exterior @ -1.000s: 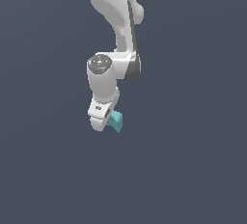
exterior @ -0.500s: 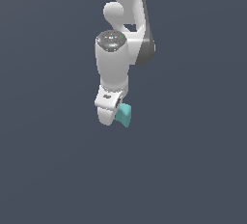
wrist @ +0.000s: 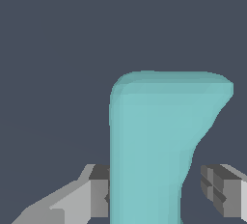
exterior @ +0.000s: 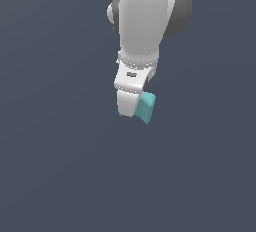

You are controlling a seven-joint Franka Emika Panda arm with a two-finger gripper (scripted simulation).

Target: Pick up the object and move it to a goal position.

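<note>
— Presently, where's the block (exterior: 147, 107)?

— Mid-frame, aloft, held between the fingers (wrist: 96, 194).

— Handling?

— Likely light, stiff, matte. One finger touches; the other shows a gap at the concave flank. Grip flat faces instead.

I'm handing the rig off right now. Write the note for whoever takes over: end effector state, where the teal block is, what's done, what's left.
End effector: shut on the teal block. In the wrist view one finger sits against the block's side; the other finger shows a gap where the block narrows, so contact there cannot be confirmed.
Block: held at the end effector, sticking out toward the exterior view's right. Nothing visibly supports it.
Done: the pick.
Left: carry the block to the goal and release it. No goal marker shows in either view, so find the goal before moving on.
</note>
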